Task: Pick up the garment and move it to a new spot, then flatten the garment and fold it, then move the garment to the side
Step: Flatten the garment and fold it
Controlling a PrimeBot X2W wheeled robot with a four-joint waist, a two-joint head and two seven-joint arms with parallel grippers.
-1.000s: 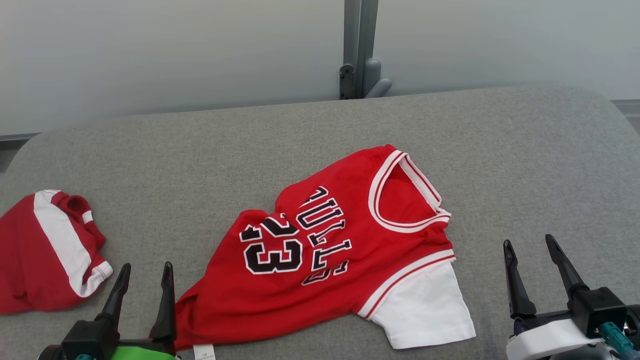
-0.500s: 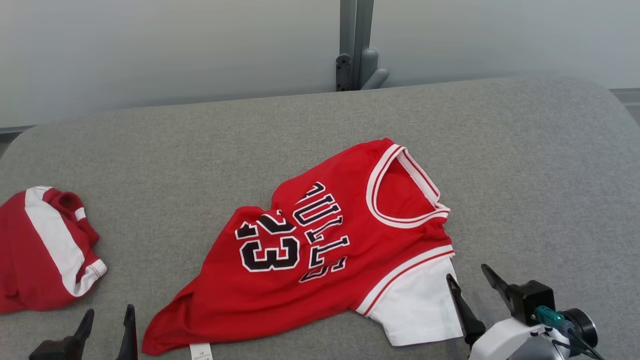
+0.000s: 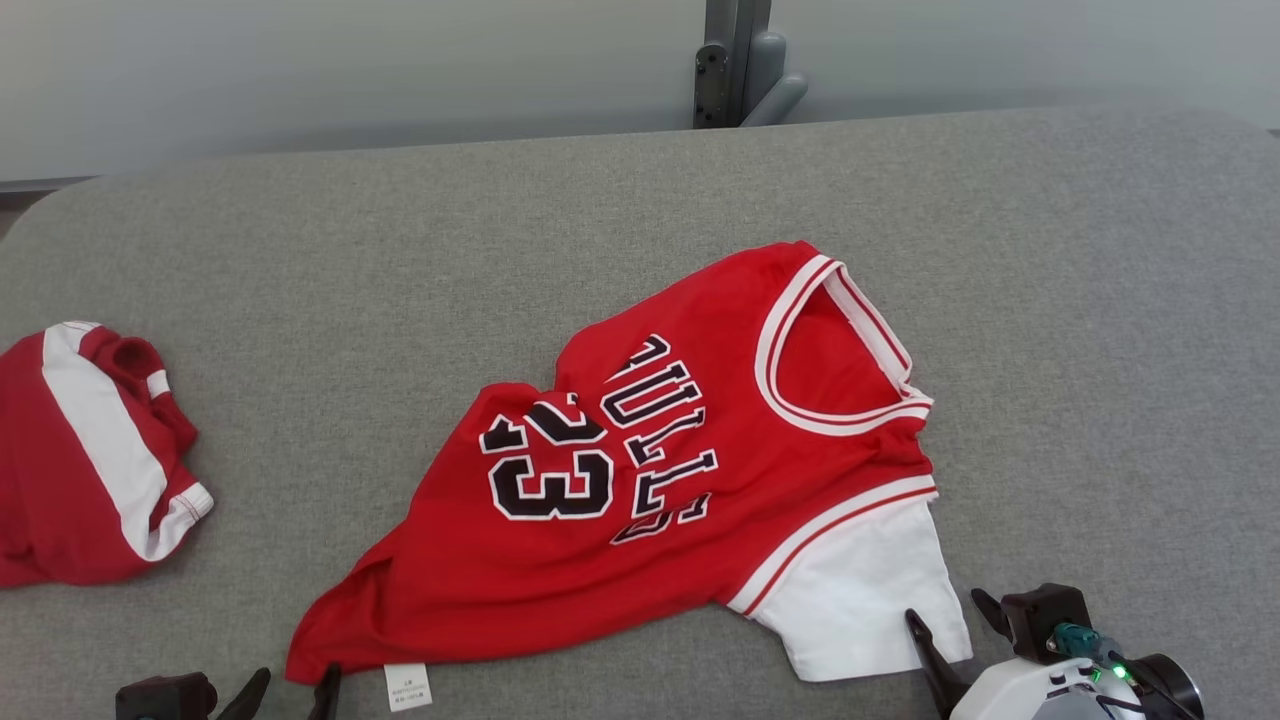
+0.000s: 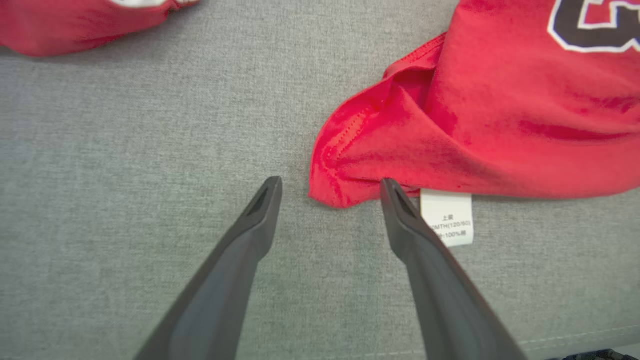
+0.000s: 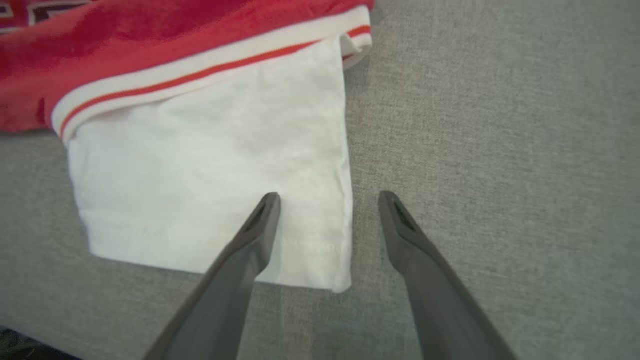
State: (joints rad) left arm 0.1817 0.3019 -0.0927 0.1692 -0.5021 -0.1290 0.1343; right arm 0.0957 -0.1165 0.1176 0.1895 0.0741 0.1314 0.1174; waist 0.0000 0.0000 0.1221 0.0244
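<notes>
Straddling an edge of the jersey (image 5: 210, 165), the right claw (image 5: 328, 196) stands spread.

A grey fabric-covered surface (image 3: 300, 250) with rounded far corners carries two garments, well apart. Near its middle a red jersey (image 3: 700, 570) with black "BULLS 23" lettering and one white sleeve lies rumpled, a white care label (image 3: 407, 687) showing at its hem. A crumpled red-and-white garment (image 3: 70, 490) sits at the left edge.
</notes>
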